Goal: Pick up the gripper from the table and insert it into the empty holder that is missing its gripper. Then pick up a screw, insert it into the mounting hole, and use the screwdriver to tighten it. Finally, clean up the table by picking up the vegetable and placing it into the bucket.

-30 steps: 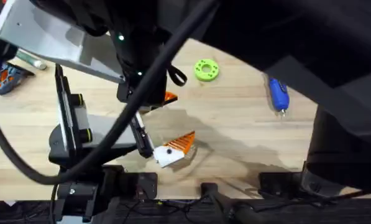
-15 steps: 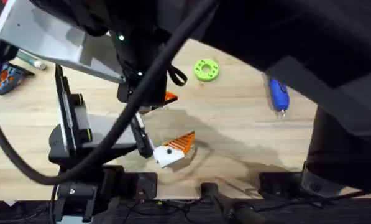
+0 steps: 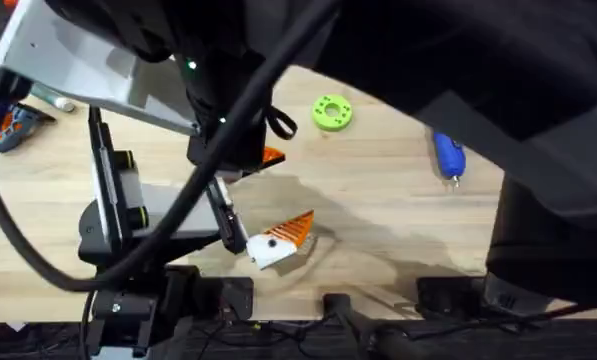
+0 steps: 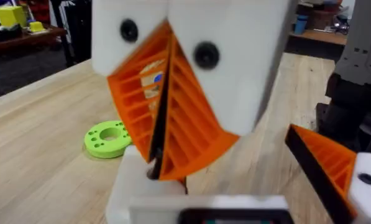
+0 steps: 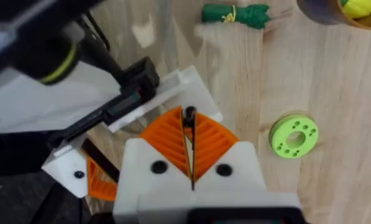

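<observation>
Two orange ribbed pads (image 5: 210, 140) of the right gripper (image 5: 189, 121) are pressed flat together, and a small dark piece (image 5: 188, 114) is pinched at their tips (a screw, perhaps; it is too small to tell). Just beyond those tips lies the holder (image 5: 201, 93), a white angular mount at the end of the left gripper's black arm (image 5: 104, 112), above the table (image 5: 334, 186). Beside the right gripper's white body sits a second white mount (image 5: 67, 171) with a dark screw spot and an orange ribbed tip under it.

I cannot tell whether the left gripper (image 4: 157, 158) has anything caught between its pads. Off to one side stands its own orange ribbed tip on a white mount (image 4: 334, 168).

A lime-green disc (image 5: 293, 135) lies near the right gripper. Farther out past the holder is the vegetable (image 5: 235, 14), flat on the wood, and just beside it the bucket (image 5: 316, 12) with its yellow inside.

From overhead, the screwdriver (image 3: 448, 155) lies on the table well apart from both grippers, beyond the disc.
</observation>
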Controlling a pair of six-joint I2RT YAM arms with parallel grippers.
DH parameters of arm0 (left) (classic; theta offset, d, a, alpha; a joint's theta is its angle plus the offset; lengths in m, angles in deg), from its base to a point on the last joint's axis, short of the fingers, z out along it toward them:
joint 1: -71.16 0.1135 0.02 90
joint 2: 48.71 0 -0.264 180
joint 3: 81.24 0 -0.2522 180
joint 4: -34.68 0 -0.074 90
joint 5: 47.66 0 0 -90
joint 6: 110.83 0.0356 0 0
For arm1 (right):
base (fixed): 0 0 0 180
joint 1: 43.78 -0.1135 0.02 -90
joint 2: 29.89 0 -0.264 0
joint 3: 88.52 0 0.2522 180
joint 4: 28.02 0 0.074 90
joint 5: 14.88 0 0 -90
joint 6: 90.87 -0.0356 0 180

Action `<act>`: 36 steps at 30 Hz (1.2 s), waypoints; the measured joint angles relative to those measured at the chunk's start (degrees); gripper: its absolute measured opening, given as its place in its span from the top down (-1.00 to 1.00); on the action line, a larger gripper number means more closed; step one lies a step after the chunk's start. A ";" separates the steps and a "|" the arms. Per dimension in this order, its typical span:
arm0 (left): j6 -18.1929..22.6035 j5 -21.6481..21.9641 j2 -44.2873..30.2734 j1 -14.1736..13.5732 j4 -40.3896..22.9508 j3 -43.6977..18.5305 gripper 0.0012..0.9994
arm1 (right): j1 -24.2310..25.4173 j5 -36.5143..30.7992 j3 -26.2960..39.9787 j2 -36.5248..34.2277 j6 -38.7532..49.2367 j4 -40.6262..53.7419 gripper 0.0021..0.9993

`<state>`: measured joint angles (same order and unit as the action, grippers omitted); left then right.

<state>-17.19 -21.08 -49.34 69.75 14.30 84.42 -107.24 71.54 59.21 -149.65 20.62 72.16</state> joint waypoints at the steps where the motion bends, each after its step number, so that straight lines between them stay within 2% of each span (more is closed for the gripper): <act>1: 0.00 0.00 0.00 0.00 0.00 0.00 -0.97 | 0.00 0.00 0.00 0.00 0.00 -0.28 1.00; 36: -0.84 0.00 -0.11 0.00 -0.02 0.00 -0.97 | 0.00 0.02 0.28 -1.33 -0.01 0.18 1.00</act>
<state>-18.03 -21.08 -49.45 69.75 14.28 84.42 -107.24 71.56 59.49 -150.99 20.61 72.35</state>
